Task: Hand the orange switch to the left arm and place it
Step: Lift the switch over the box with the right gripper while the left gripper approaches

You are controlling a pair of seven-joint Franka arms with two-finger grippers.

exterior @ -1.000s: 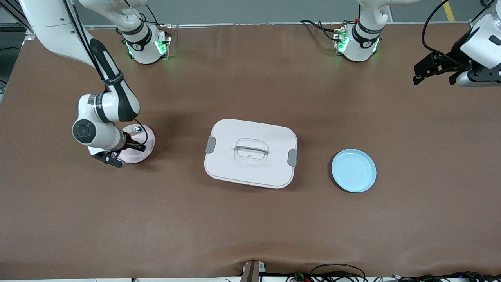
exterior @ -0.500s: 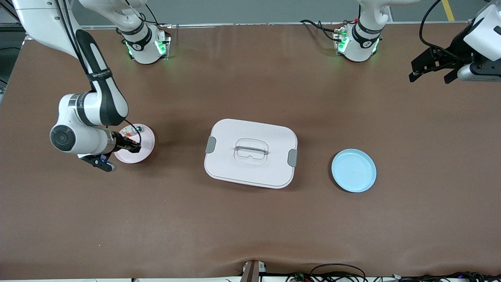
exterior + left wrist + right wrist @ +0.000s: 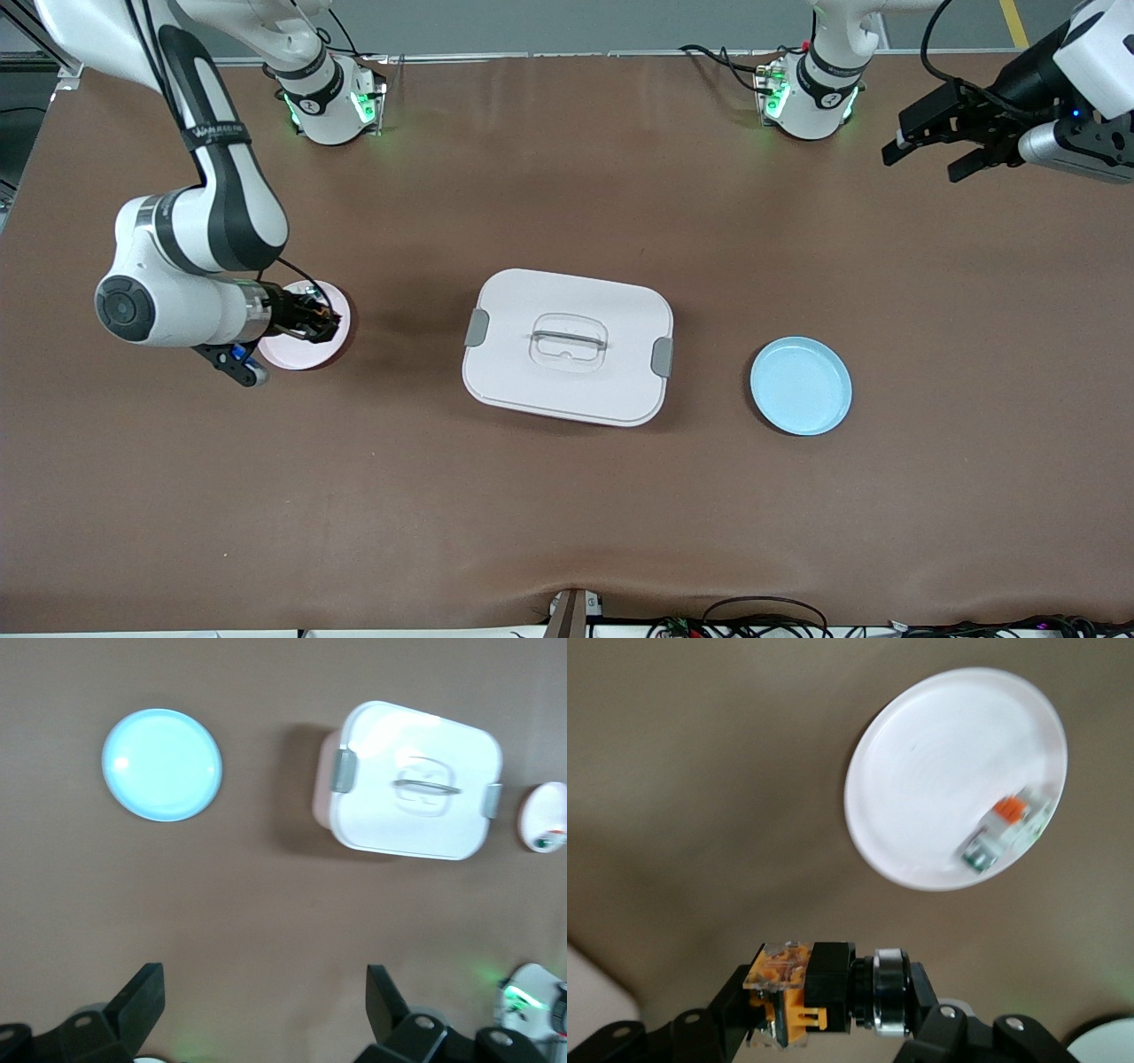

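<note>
- The orange switch [image 3: 804,994] is clamped crosswise in the right gripper [image 3: 312,321], whose fingers are closed tight on its black body. A second ago that gripper sat low on the pink plate [image 3: 306,356]; now it has come up off the plate with the switch and hangs just over it, toward the right arm's end of the table.
- That lift tells me the pick-up is done, and what remains is carrying the switch to a handover and then on to the other arm.
- The left gripper [image 3: 930,152] has swung inward over the last second from the table's edge at the left arm's end. It is high over bare table with its fingers spread wide and nothing between them, so I judge it is heading for a meeting point.
- Going down in size among the rest: the box [image 3: 568,346] is the biggest thing, squat in the middle of the table with grey clips on two sides and its lid on, right between the two grippers. It is the obstacle, so a straight low path across would hit it.
- The blue plate [image 3: 801,385] lies empty beside the box toward the left arm's end, likely the drop-off.
- The pink plate holds one leftover: a pale part with a green end [image 3: 1005,832] near its rim.
</note>
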